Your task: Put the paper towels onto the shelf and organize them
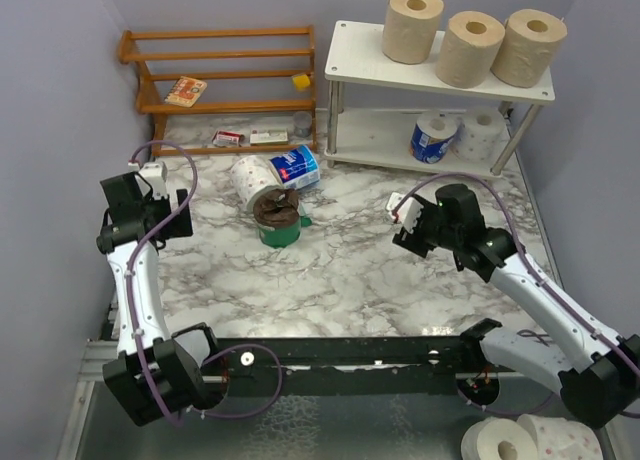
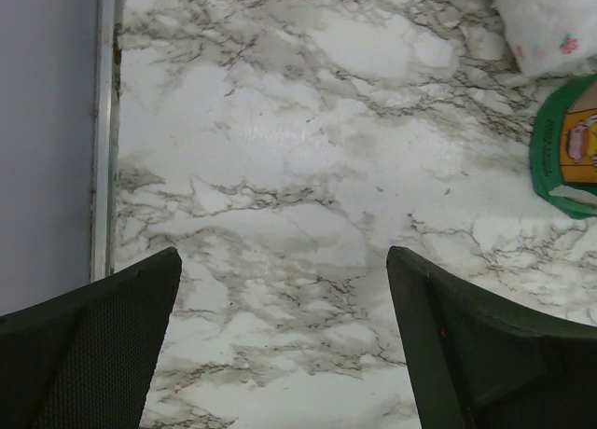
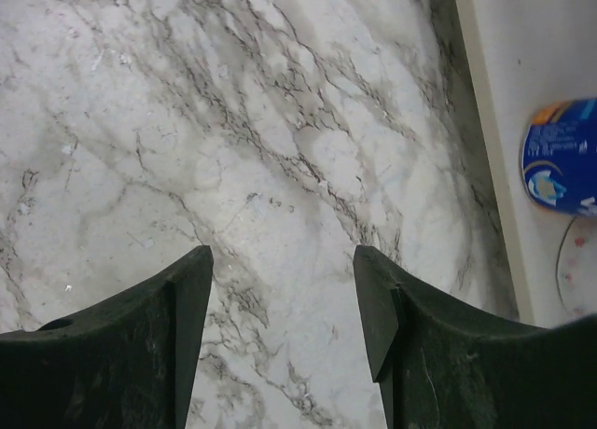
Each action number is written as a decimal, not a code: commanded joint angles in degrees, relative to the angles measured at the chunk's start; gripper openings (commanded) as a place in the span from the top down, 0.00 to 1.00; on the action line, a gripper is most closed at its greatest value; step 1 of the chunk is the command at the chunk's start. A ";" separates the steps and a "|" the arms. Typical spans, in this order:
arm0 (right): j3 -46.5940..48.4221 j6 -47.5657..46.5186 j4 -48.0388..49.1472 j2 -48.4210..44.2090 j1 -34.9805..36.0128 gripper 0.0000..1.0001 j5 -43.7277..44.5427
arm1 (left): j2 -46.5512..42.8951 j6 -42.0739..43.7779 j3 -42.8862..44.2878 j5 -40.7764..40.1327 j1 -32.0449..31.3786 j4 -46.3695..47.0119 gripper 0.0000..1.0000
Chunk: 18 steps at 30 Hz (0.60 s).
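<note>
The white two-tier shelf (image 1: 350, 55) stands at the back right. Three tan paper towels (image 1: 470, 48) stand on its top tier. A blue-wrapped roll (image 1: 433, 137) and a white pink-dotted roll (image 1: 481, 130) lie on its lower tier. On the table lie a white dotted roll (image 1: 250, 177) and a blue-wrapped roll (image 1: 296, 167). My left gripper (image 1: 178, 220) is open and empty over the bare marble (image 2: 284, 252), left of these rolls. My right gripper (image 1: 412, 235) is open and empty (image 3: 283, 252), in front of the shelf. The right wrist view shows the lower tier (image 3: 522, 65) and its blue roll (image 3: 562, 154).
A green and brown container stands against the two table rolls and shows in the left wrist view (image 2: 564, 149). An orange wooden rack (image 1: 225, 75) with small items stands at the back left. Purple walls close both sides. Two more rolls (image 1: 520, 440) lie below the table's near right corner.
</note>
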 commanded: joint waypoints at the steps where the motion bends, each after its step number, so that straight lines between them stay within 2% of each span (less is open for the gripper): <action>1: -3.11 10.61 3.50 -3.33 -2.65 0.38 2.83 | 6.97 7.59 11.09 10.05 -4.70 -9.91 0.05; 3: -3.65 13.23 4.16 -4.30 -6.25 0.38 -1.65 | 7.42 11.09 13.21 9.66 -14.08 -13.02 0.03; 5: -3.61 16.74 5.79 -3.48 -10.29 0.38 -6.52 | 7.05 11.21 13.09 4.49 -28.43 -13.28 0.02; 6: -3.11 18.74 6.06 -2.31 -12.77 0.38 -9.21 | 7.52 11.51 13.03 3.41 -33.07 -13.30 0.02; 9: -2.01 21.74 4.76 0.58 -18.88 0.39 -14.18 | 10.75 13.69 13.89 -0.02 -38.64 -12.82 0.04; 14: -5.09 24.53 10.57 -1.00 -27.71 0.38 -3.11 | 11.14 18.97 12.82 -6.24 -47.04 -7.12 0.04; 18: -4.59 25.29 10.04 0.67 -34.91 0.39 0.45 | 11.14 22.20 10.36 -9.19 -49.50 -1.93 0.04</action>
